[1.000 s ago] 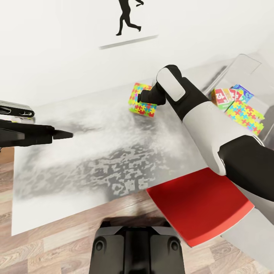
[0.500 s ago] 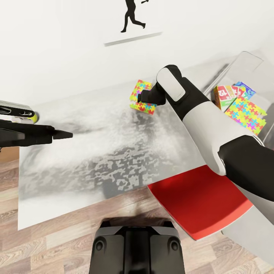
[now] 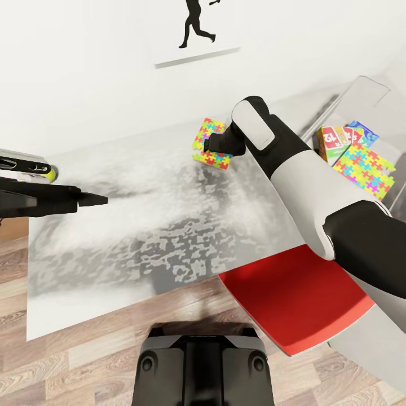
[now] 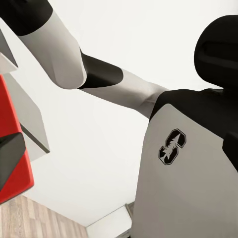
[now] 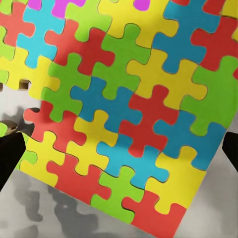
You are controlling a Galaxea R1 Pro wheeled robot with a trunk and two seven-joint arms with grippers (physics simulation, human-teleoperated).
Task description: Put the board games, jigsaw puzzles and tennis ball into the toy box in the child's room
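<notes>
A jigsaw puzzle lies on the pale table near the wall. My right gripper is open right over it, one fingertip just off each side edge. At the far right the toy box holds a second jigsaw puzzle and board games with red, green and blue print. A sliver of the yellow-green tennis ball peeks out at the table's left end. Just in front of the ball my left gripper hovers, its fingers wide open.
A red chair stands tucked against the table's front edge, under my right arm. The white wall with a black runner decal runs behind the table. Wood floor lies in front, and my base is below.
The view shifted slightly a second ago, bringing the tennis ball into sight. Over the last half second nothing has visibly moved.
</notes>
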